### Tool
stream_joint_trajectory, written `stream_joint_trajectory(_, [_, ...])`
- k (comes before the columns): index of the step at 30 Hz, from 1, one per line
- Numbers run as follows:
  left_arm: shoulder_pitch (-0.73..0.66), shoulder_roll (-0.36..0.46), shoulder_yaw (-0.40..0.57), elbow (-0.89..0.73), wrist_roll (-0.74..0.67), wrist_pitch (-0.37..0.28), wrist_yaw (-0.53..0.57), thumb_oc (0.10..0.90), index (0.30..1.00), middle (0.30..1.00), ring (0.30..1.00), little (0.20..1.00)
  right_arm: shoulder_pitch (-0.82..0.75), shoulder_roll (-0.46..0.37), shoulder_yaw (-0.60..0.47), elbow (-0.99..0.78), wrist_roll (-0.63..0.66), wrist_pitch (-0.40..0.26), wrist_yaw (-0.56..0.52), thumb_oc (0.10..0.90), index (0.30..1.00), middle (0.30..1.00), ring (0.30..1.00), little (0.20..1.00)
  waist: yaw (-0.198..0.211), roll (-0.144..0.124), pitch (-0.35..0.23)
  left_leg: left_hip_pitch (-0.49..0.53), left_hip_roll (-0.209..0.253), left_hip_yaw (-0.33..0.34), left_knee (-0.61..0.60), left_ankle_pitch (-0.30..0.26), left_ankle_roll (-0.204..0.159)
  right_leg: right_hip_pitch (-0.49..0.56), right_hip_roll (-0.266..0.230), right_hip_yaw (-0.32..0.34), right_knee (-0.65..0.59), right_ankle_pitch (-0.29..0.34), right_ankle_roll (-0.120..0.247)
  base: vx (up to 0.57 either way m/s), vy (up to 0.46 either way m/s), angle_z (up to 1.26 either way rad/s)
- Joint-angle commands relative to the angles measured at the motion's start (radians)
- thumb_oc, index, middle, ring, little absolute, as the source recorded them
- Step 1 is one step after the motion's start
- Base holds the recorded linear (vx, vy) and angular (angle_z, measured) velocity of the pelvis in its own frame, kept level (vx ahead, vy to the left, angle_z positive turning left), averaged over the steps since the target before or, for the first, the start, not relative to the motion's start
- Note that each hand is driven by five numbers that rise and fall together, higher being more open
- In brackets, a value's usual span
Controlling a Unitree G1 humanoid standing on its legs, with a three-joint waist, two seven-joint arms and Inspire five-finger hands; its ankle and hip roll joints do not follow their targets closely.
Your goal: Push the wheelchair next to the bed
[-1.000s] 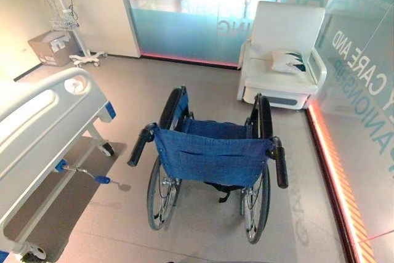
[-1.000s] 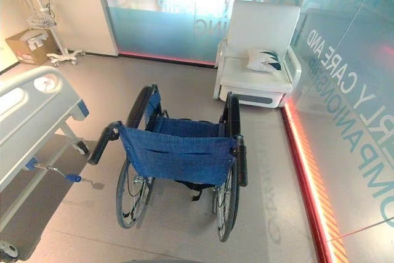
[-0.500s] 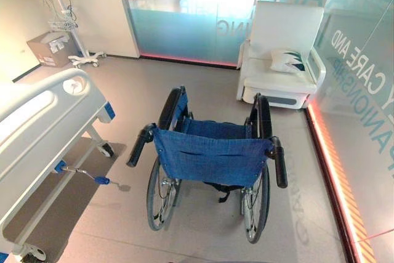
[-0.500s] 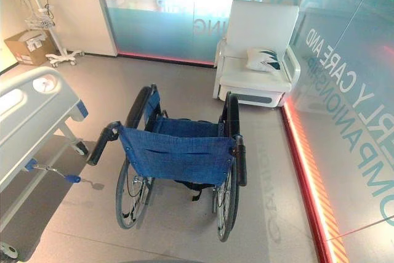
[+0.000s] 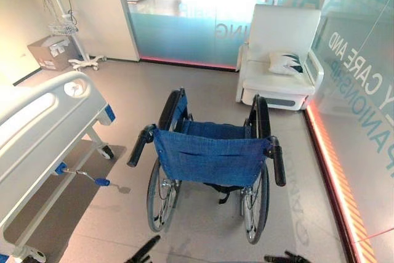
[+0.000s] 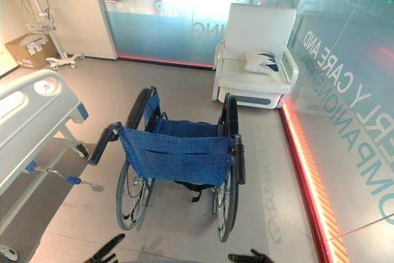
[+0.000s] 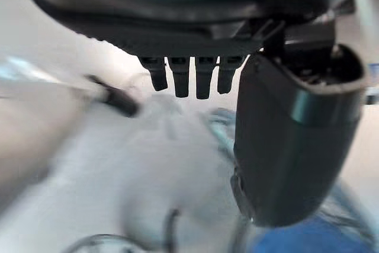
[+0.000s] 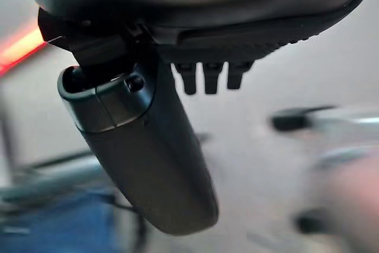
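— Where is the wheelchair (image 5: 209, 164) placed at this moment?

— It is seen in the middle of the floor, its blue back turned toward the camera, with the bed (image 5: 43, 127) off to the robot's left. A strip of bare floor is left between the two, so the chair cannot yet be called next to the bed. A white armchair (image 5: 280, 60) is set beyond it by the glass wall.

— Are the push handles held?

— No. The left handle (image 5: 138, 146) and the right handle (image 5: 278, 163) are both free. The left hand (image 5: 143, 252) is caught at the lower edge of the head view, and the right hand (image 6: 246, 257) likewise; both are well short of the handles.

— How are the hands set?

— In each wrist view the fingers (image 7: 188, 78) are shown straight in a row with the thumb standing apart, and nothing is held between them. The right hand's fingers (image 8: 210, 78) are spread the same way, with nothing clasped.

— So how much of the task is judged done?

— None of the pushing proper, it seems. The handles are yet to be reached and grasped, and the chair is yet to be rolled and turned leftward until it is brought alongside the bed frame.
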Motion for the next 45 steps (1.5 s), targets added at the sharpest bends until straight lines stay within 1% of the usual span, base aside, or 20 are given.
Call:
stream_joint_trajectory(1, [-0.074,0.100,0.086,-0.069,-0.026,-0.047,0.036,0.800,0.900,0.900,0.900,0.900,-0.064,-0.129,-0.113,-0.146,0.084,-0.052,-0.112,0.800,0.900,0.900,0.900,0.900,0.012,0.044,0.029,0.025,0.039,0.035,0.011,-0.064,-0.030,-0.064,-0.031,0.004,-0.003,0.088,0.004,0.00,0.000,0.00])
stream_joint_trajectory(2, [-0.073,0.104,0.091,-0.076,-0.030,-0.052,0.038,0.800,0.900,0.900,0.900,0.900,-0.063,-0.132,-0.116,-0.156,0.086,-0.055,-0.117,0.800,0.900,0.900,0.900,0.900,0.011,0.044,0.029,0.025,0.039,0.035,0.011,-0.064,-0.030,-0.064,-0.031,0.004,-0.004,0.088,0.004,0.00,0.000,0.00])
stream_joint_trajectory(3, [-0.067,0.126,0.120,-0.133,-0.053,-0.076,0.051,0.800,0.900,0.900,0.900,0.900,-0.056,-0.148,-0.139,-0.231,0.092,-0.061,-0.156,0.800,0.900,0.900,0.900,0.900,0.009,0.045,0.029,0.026,0.039,0.036,0.011,-0.064,-0.031,-0.064,-0.032,0.005,-0.004,0.089,0.004,0.00,0.000,0.00])
stream_joint_trajectory(4, [-0.065,0.132,0.128,-0.148,-0.061,-0.077,0.052,0.800,0.900,0.900,0.900,0.900,-0.054,-0.153,-0.146,-0.249,0.094,-0.062,-0.165,0.800,0.900,0.900,0.900,0.900,0.008,0.045,0.029,0.025,0.039,0.036,0.011,-0.064,-0.031,-0.064,-0.032,0.005,-0.005,0.090,0.004,0.00,0.000,0.00])
stream_joint_trajectory(5, [-0.055,0.148,0.157,-0.201,-0.083,-0.097,0.058,0.800,0.900,0.900,0.900,0.900,-0.043,-0.167,-0.175,-0.322,0.107,-0.052,-0.193,0.800,0.900,0.900,0.900,0.900,0.004,0.046,0.029,0.026,0.039,0.038,0.011,-0.064,-0.032,-0.064,-0.033,0.006,-0.005,0.089,0.004,0.00,0.000,0.00])
stream_joint_trajectory(8, [-0.038,0.158,0.215,-0.313,-0.087,-0.115,0.049,0.800,0.900,0.900,0.900,0.900,-0.030,-0.169,-0.256,-0.463,0.112,-0.060,-0.252,0.800,0.900,0.900,0.900,0.900,0.000,0.050,0.032,0.026,0.040,0.036,0.011,-0.066,-0.031,-0.062,-0.033,0.011,-0.005,0.086,0.002,0.00,0.000,0.00])
stream_joint_trajectory(9, [-0.029,0.152,0.238,-0.372,-0.076,-0.118,0.033,0.800,0.900,0.900,0.900,0.900,-0.021,-0.164,-0.290,-0.533,0.081,-0.073,-0.270,0.800,0.900,0.900,0.900,0.900,-0.001,0.051,0.033,0.025,0.039,0.035,0.011,-0.067,-0.030,-0.062,-0.033,0.012,-0.005,0.084,0.001,0.00,0.000,0.00])
stream_joint_trajectory(12, [-0.015,0.145,0.265,-0.472,-0.075,-0.109,0.027,0.800,0.900,0.900,0.900,0.900,-0.013,-0.158,-0.334,-0.656,0.049,-0.064,-0.300,0.800,0.900,0.900,0.900,0.900,-0.005,0.056,0.034,0.023,0.038,0.032,0.011,-0.067,-0.031,-0.065,-0.034,0.017,-0.004,0.081,0.001,0.00,0.000,0.00])
stream_joint_trajectory(13, [-0.014,0.147,0.276,-0.505,-0.083,-0.098,0.024,0.800,0.900,0.900,0.900,0.900,-0.017,-0.159,-0.345,-0.688,0.041,-0.065,-0.307,0.800,0.900,0.900,0.900,0.900,-0.005,0.058,0.034,0.021,0.038,0.032,0.011,-0.067,-0.031,-0.066,-0.035,0.017,-0.004,0.080,0.000,0.00,0.034,-0.01])
stream_joint_trajectory(14, [-0.013,0.151,0.294,-0.578,-0.107,-0.078,0.009,0.800,0.900,0.900,0.900,0.900,-0.027,-0.161,-0.363,-0.758,0.044,-0.069,-0.314,0.800,0.900,0.900,0.900,0.900,-0.006,0.061,0.035,0.019,0.038,0.031,0.011,-0.067,-0.032,-0.068,-0.036,0.019,-0.002,0.077,0.000,0.00,0.040,-0.02])
stream_joint_trajectory(16, [-0.023,0.161,0.297,-0.632,-0.130,-0.056,-0.009,0.800,0.900,0.900,0.900,0.900,-0.046,-0.169,-0.368,-0.807,0.045,-0.072,-0.311,0.800,0.900,0.900,0.900,0.900,-0.007,0.064,0.035,0.017,0.039,0.031,0.011,-0.066,-0.034,-0.069,-0.036,0.020,-0.002,0.076,0.000,0.00,0.019,-0.02])
stream_joint_trajectory(19, [-0.038,0.187,0.285,-0.715,-0.156,0.012,-0.078,0.800,0.900,0.900,0.900,0.900,-0.063,-0.178,-0.361,-0.889,0.083,-0.047,-0.280,0.800,0.900,0.900,0.900,0.900,-0.009,0.066,0.033,0.015,0.040,0.035,0.011,-0.063,-0.035,-0.070,-0.038,0.021,-0.001,0.075,0.000,0.00,0.000,0.00])
stream_joint_trajectory(22, [-0.047,0.198,0.260,-0.812,-0.203,0.078,-0.160,0.800,0.900,0.900,0.900,0.900,-0.066,-0.170,-0.339,-0.970,0.105,-0.028,-0.232,0.800,0.900,0.900,0.900,0.900,-0.010,0.071,0.034,0.012,0.041,0.040,0.011,-0.060,-0.036,-0.074,-0.042,0.020,0.002,0.073,0.002,0.00,0.000,0.00])
stream_joint_trajectory(25, [-0.055,0.216,0.248,-0.864,-0.221,0.096,-0.193,0.800,0.900,0.900,0.900,0.900,-0.068,-0.168,-0.325,-1.013,0.143,-0.032,-0.198,0.800,0.900,0.900,0.900,0.900,-0.011,0.074,0.035,0.010,0.042,0.044,0.011,-0.059,-0.036,-0.078,-0.043,0.020,0.006,0.072,0.003,0.00,0.006,0.01])
stream_joint_trajectory(29, [-0.071,0.245,0.245,-0.870,-0.241,0.056,-0.199,0.800,0.900,0.900,0.900,0.900,-0.077,-0.176,-0.308,-1.072,0.197,-0.045,-0.166,0.800,0.900,0.900,0.900,0.900,-0.014,0.076,0.034,0.011,0.042,0.050,0.011,-0.059,-0.037,-0.078,-0.044,0.021,0.005,0.072,0.005,0.00,0.000,0.00])
stream_joint_trajectory(32, [-0.094,0.273,0.262,-0.843,-0.318,-0.004,-0.210,0.800,0.900,0.900,0.900,0.900,-0.085,-0.197,-0.307,-1.113,0.242,-0.056,-0.143,0.800,0.900,0.900,0.900,0.900,-0.018,0.075,0.029,0.011,0.043,0.055,0.011,-0.058,-0.039,-0.077,-0.044,0.021,0.002,0.072,0.006,0.00,0.000,0.00])
stream_joint_trajectory(35, [-0.108,0.262,0.284,-0.827,-0.376,-0.057,-0.246,0.800,0.900,0.900,0.900,0.900,-0.087,-0.188,-0.303,-1.140,0.279,-0.072,-0.126,0.800,0.900,0.900,0.900,0.900,-0.022,0.073,0.024,0.012,0.044,0.062,0.011,-0.058,-0.041,-0.078,-0.044,0.026,0.001,0.072,0.007,0.00,0.000,0.00])
stream_joint_trajectory(43, [-0.111,0.236,0.293,-0.904,-0.412,-0.103,-0.291,0.800,0.900,0.900,0.900,0.900,-0.086,-0.167,-0.292,-1.194,0.352,-0.050,-0.100,0.800,0.900,0.900,0.900,0.900,-0.021,0.061,0.018,0.013,0.042,0.067,0.011,-0.063,-0.040,-0.076,-0.044,0.029,-0.004,0.071,0.006,0.01,0.001,-0.03])
stream_joint_trajectory(45, [-0.118,0.225,0.291,-0.938,-0.466,-0.104,-0.308,0.800,0.900,0.900,0.900,0.900,-0.087,-0.153,-0.280,-1.206,0.360,-0.054,-0.096,0.800,0.900,0.900,0.900,0.900,-0.018,0.058,0.016,0.012,0.042,0.069,0.011,-0.063,-0.041,-0.076,-0.044,0.027,-0.003,0.071,0.007,0.00,0.000,0.00])
